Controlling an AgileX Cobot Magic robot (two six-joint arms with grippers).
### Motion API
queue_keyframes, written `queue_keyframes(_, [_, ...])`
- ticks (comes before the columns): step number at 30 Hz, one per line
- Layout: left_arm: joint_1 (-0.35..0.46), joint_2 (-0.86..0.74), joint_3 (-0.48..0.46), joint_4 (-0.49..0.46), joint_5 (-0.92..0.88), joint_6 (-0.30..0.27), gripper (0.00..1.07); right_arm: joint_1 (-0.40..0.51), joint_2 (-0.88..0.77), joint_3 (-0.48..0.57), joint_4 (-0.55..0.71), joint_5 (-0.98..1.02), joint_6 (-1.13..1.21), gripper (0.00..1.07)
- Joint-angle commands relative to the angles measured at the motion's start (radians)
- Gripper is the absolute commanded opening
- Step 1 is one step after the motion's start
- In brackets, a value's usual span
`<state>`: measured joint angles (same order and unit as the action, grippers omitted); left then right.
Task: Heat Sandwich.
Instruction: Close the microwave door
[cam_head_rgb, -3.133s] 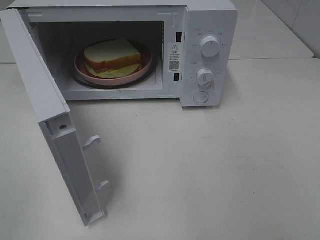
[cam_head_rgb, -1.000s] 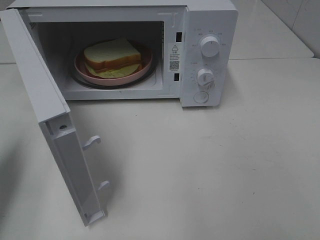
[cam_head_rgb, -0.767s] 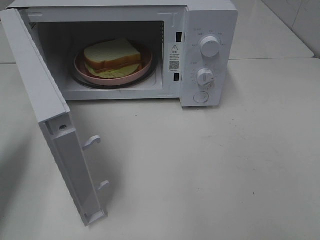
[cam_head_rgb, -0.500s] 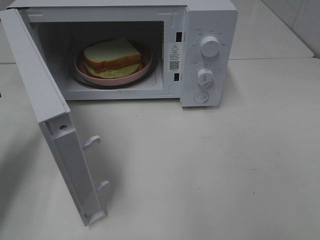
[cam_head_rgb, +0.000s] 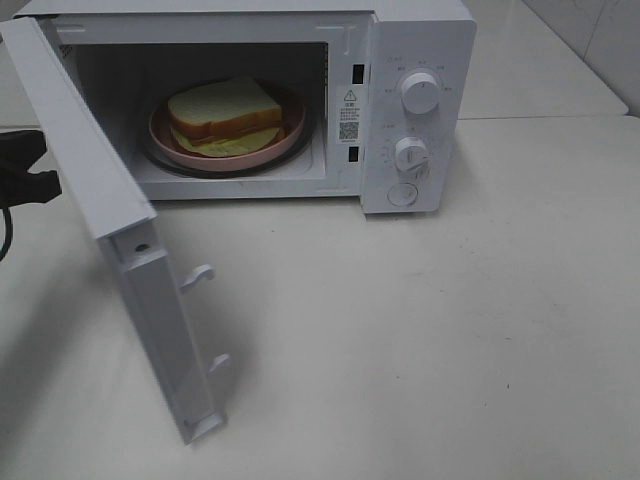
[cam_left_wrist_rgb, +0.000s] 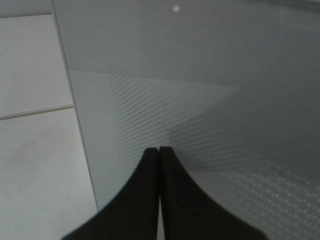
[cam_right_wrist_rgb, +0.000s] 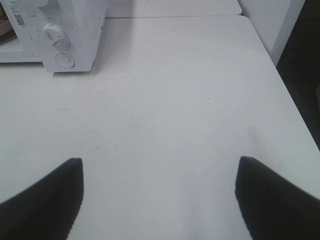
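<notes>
The sandwich (cam_head_rgb: 225, 112), white bread with tan crust and pale yellow-green filling, lies on a round pink plate (cam_head_rgb: 293, 134) inside the white microwave (cam_head_rgb: 420, 40). The microwave door (cam_head_rgb: 95, 190) stands open, swung out toward the front left. My left gripper (cam_head_rgb: 45, 170) is at the view's left edge, behind the door's outer face. In the left wrist view its black fingertips (cam_left_wrist_rgb: 159, 150) are shut together with nothing between them, right at the door's dotted window (cam_left_wrist_rgb: 215, 100). My right gripper (cam_right_wrist_rgb: 160, 200) is open over bare table and is out of the high view.
Two dials (cam_head_rgb: 420, 92) (cam_head_rgb: 411, 154) and a round button (cam_head_rgb: 402, 194) sit on the microwave's right panel, also seen in the right wrist view as dial (cam_right_wrist_rgb: 51, 31) and button (cam_right_wrist_rgb: 63, 60). The white table (cam_head_rgb: 450, 330) stretches in front; its right edge (cam_right_wrist_rgb: 287, 100) drops off.
The left gripper has come into view at the left edge behind the door. The door has swung slightly toward the microwave. The sandwich has not moved.
</notes>
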<state>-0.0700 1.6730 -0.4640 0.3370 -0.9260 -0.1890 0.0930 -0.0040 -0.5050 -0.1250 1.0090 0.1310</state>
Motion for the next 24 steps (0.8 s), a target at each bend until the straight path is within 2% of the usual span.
queue_keyframes(1, [-0.076, 0.028, -0.043, -0.009, -0.026, 0.020, 0.00, -0.008, -0.027, 0.004, 0.000, -0.013, -0.006, 0.76])
queue_keyframes(5, [-0.138, 0.051, -0.081, -0.054, -0.022, 0.036, 0.00, -0.008, -0.027, 0.004, 0.000, -0.013, -0.006, 0.76])
queue_keyframes(7, [-0.182, 0.060, -0.109, -0.109, -0.003, 0.041, 0.00, -0.008, -0.027, 0.004, 0.000, -0.013, -0.006, 0.76])
queue_keyframes(18, [-0.300, 0.112, -0.204, -0.243, 0.038, 0.042, 0.00, -0.008, -0.027, 0.004, 0.000, -0.013, -0.006, 0.76])
queue_keyframes(21, [-0.356, 0.130, -0.251, -0.318, 0.074, 0.105, 0.00, -0.008, -0.027, 0.004, 0.000, -0.013, -0.006, 0.76])
queue_keyframes(22, [-0.356, 0.130, -0.251, -0.318, 0.074, 0.105, 0.00, -0.008, -0.027, 0.004, 0.000, -0.013, -0.006, 0.76])
queue_keyframes(24, [-0.384, 0.142, -0.272, -0.354, 0.083, 0.148, 0.00, -0.008, -0.027, 0.004, 0.000, -0.013, -0.006, 0.76])
